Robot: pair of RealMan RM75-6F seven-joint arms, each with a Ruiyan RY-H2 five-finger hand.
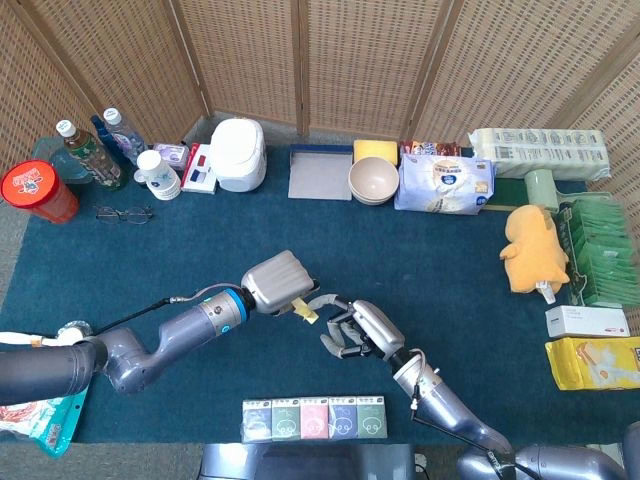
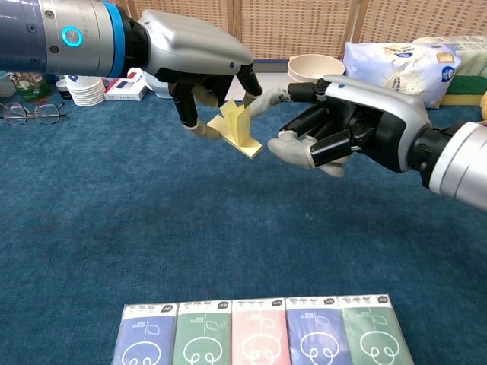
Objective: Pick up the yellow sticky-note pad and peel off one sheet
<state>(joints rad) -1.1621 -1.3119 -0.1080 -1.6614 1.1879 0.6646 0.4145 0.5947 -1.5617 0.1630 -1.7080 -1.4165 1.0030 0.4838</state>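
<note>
My left hand (image 2: 199, 65) (image 1: 277, 282) holds the yellow sticky-note pad (image 2: 237, 129) (image 1: 304, 312) above the blue table, the pad hanging tilted below its fingers with upper sheets lifted and fanned. My right hand (image 2: 346, 125) (image 1: 355, 328) is just right of the pad, fingers apart and empty. One extended finger reaches the lifted sheets at the pad's top; the lower fingers sit close beside the pad's right corner. Whether they touch the paper is unclear.
A row of several tissue packs (image 2: 262, 337) (image 1: 315, 417) lies at the near table edge. At the back stand a bowl (image 1: 373, 180), a grey tray (image 1: 320, 172), a white cooker (image 1: 238, 154), bottles (image 1: 92, 150) and glasses (image 1: 124, 213). A yellow plush (image 1: 535, 248) and boxes sit far right.
</note>
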